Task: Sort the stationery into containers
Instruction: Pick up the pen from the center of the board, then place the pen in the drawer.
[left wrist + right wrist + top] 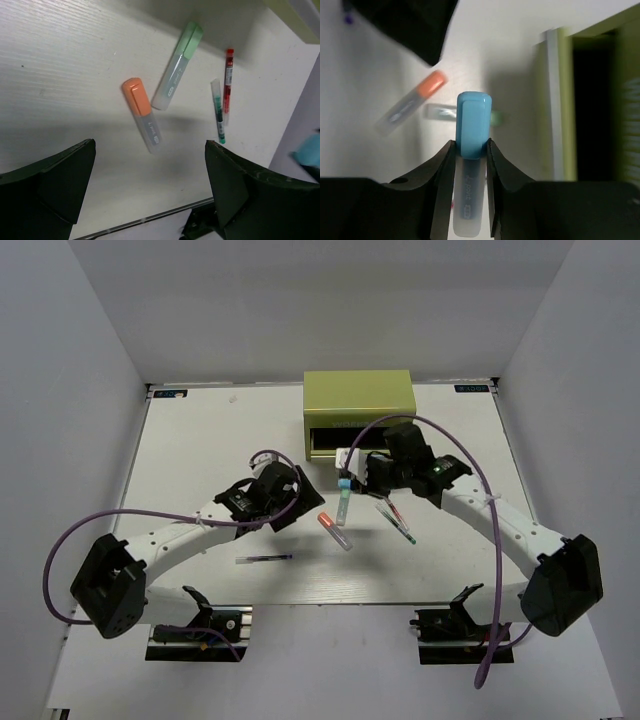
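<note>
The stationery lay mostly loose on the worktop [200, 440]: an orange-capped marker [141, 115] and a green-capped marker [177, 65] near each other, a red pen [228, 80] and a green pen [218, 112] just beside one another, and a dark-blue pen [265, 559] off towards my left arm. One piece was up off the surface: the blue-capped marker [472, 150], pinched by its barrel in my right claw [471, 145], close to the front of the yellow-green tool chest [358, 395]. The chest's drawer [592, 105] stood open, to one side of the marker rather than under it. My left claw [150, 187] hung wide open and empty above the two stubby markers. I judged the step in hand to be carrying this marker to the drawer. Next I would need to shift across until it sat over the opening, then let go, low enough that it would not bounce out
</note>
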Action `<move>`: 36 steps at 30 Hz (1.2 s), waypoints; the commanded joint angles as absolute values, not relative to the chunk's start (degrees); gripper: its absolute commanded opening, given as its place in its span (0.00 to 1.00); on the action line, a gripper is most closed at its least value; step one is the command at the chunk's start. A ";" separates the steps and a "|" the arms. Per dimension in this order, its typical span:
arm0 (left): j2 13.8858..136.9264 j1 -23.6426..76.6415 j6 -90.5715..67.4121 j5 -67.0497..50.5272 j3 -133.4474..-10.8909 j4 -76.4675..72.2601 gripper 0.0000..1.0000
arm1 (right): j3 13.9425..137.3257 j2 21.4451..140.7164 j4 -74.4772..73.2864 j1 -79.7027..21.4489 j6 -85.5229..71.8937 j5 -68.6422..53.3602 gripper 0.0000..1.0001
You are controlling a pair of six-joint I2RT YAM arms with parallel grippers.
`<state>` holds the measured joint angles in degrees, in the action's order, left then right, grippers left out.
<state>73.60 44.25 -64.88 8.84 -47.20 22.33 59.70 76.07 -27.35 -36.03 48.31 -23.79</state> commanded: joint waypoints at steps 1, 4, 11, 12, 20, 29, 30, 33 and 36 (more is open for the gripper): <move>75.49 43.42 -72.05 5.81 -50.70 22.68 1.00 | 65.11 75.49 -23.83 -35.77 51.58 -19.45 0.09; 77.78 42.89 -75.57 4.31 -51.24 23.38 1.00 | 68.46 77.60 -20.75 -35.07 53.86 -16.71 0.09; 80.24 42.36 -79.80 3.08 -50.19 18.90 0.99 | 72.06 84.09 -13.36 -33.49 60.20 -10.29 0.09; 80.85 42.36 -79.80 3.08 -50.19 18.90 0.99 | 72.77 84.63 -11.88 -33.23 60.64 -10.11 0.09; 84.89 42.36 -80.33 3.08 -52.56 18.89 0.96 | 77.69 91.14 -12.57 -31.38 62.14 -11.77 0.17; 89.82 42.36 -80.86 0.79 -55.81 23.28 0.95 | 80.60 93.78 -16.35 -30.32 61.61 -14.76 0.43; 89.82 42.89 -80.86 0.79 -56.33 23.29 0.95 | 80.51 93.78 -16.43 -30.06 61.35 -14.85 0.45; 90.97 43.41 -80.86 0.79 -57.48 23.82 0.95 | 80.59 93.43 -16.61 -30.15 60.74 -15.29 0.50; 92.28 43.42 -80.86 0.79 -58.89 25.04 0.94 | 80.77 92.38 -17.14 -30.06 58.90 -15.82 0.50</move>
<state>92.25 42.96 -80.51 1.15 -56.38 23.16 78.22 93.71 -16.62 -30.37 60.53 -14.09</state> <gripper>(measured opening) 0.942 0.504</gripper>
